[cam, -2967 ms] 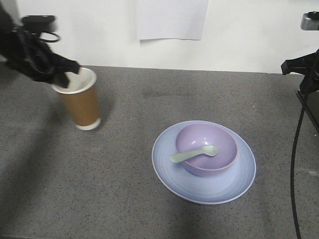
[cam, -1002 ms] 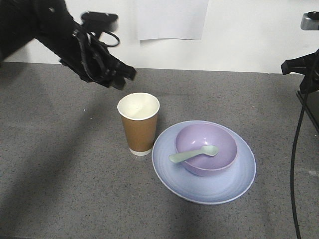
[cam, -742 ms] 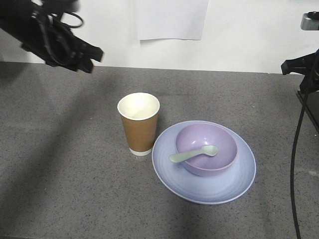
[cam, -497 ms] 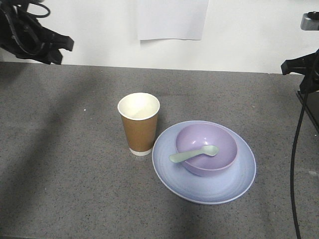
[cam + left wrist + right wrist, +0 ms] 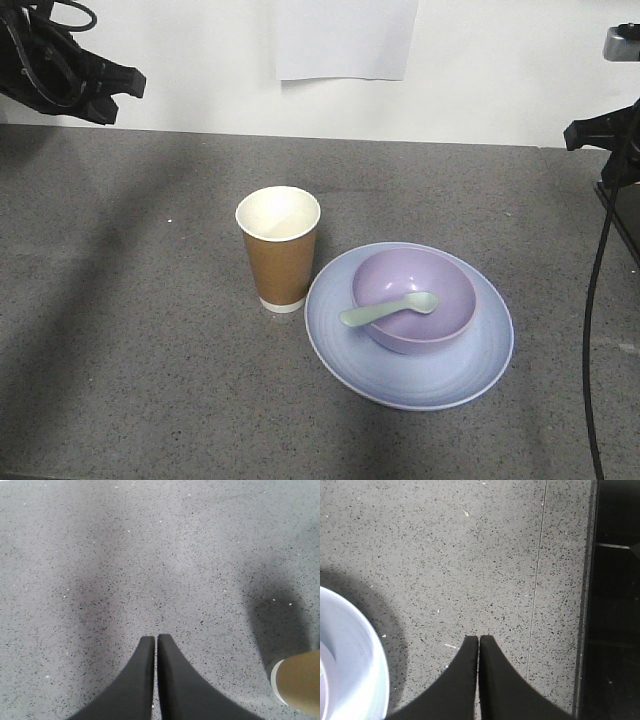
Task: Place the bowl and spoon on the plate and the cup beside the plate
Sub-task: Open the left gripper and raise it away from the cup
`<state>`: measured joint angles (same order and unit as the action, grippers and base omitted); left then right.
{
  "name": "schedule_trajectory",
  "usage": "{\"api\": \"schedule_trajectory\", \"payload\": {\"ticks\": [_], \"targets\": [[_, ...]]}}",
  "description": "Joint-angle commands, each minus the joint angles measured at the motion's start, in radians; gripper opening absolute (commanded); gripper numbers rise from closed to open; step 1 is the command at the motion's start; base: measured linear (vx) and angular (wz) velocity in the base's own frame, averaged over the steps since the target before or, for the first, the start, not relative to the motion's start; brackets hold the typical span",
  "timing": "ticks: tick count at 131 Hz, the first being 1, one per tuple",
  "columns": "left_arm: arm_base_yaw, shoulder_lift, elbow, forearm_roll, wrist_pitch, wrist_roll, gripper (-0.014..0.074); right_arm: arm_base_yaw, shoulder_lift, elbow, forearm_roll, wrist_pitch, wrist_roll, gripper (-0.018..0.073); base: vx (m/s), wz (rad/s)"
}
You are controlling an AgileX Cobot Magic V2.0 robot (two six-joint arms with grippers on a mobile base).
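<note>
The light blue plate (image 5: 420,375) lies on the grey table right of centre. The lavender bowl (image 5: 440,280) sits on it, and the mint-green spoon (image 5: 388,308) rests in the bowl with its handle over the left rim. The brown paper cup (image 5: 279,248) stands upright just left of the plate; its base (image 5: 298,685) shows low in the left wrist view. My left gripper (image 5: 156,638) is shut and empty, raised at the far left (image 5: 125,85). My right gripper (image 5: 479,638) is shut and empty at the table's right end, raised well clear of the plate.
A white sheet of paper (image 5: 345,38) hangs on the wall behind the table. The table's right edge (image 5: 585,600) drops to a dark gap. A black cable (image 5: 592,300) hangs down at the right side.
My left arm let go of the cup beside the plate, then pulled up and away to the far left. Cup, plate, bowl and spoon have stayed still since. The right arm has not moved.
</note>
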<state>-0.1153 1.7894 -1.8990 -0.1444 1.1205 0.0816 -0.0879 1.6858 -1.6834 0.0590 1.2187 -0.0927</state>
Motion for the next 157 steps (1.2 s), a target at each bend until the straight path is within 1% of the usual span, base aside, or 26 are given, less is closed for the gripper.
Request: {"api": "schedule_trajectory", "payload": {"ticks": [1,106,111,120,130,135,143,157], "targets": [[0.002,-0.053,-0.029,-0.017,-0.047,-0.007,-0.0008,-0.004,-0.048,-0.028,-0.001,-0.03,-0.004,-0.0008,0.0,0.0],[0.002,-0.053,-0.029,-0.015,-0.047,-0.007,-0.0008,-0.004,-0.048,-0.028,-0.001,-0.023,-0.004,-0.0008,0.0,0.0],[0.002,-0.056,-0.029,0.0,-0.051,-0.007,-0.0008,-0.004,-0.048,-0.028,-0.001,-0.023,-0.004,-0.0008,0.0,0.0],[0.002,-0.08,-0.02,0.057,-0.055,-0.007,-0.0008,-0.004,-0.048,-0.028,-0.001,-0.023,-0.004,-0.0008,0.0,0.0],[0.002,-0.142,0.036,0.083,-0.06,-0.007,-0.0008,-0.004,-0.048,-0.028,-0.001,-0.023,-0.004,-0.0008,0.0,0.0],[0.002,-0.188,0.09,0.094,-0.091,-0.008,-0.0008,-0.004,-0.048,-0.028,-0.001,-0.023,-0.004,-0.0008,0.0,0.0],[0.006,-0.253,0.166,0.097,-0.16,-0.009,-0.0008,-0.004,-0.048,-0.028,-0.001,-0.023,-0.004,-0.0008,0.0,0.0],[0.022,-0.39,0.363,0.096,-0.309,-0.011,-0.0008,-0.004,-0.048,-0.028,-0.001,-0.021,-0.004,-0.0008,0.0,0.0]]}}
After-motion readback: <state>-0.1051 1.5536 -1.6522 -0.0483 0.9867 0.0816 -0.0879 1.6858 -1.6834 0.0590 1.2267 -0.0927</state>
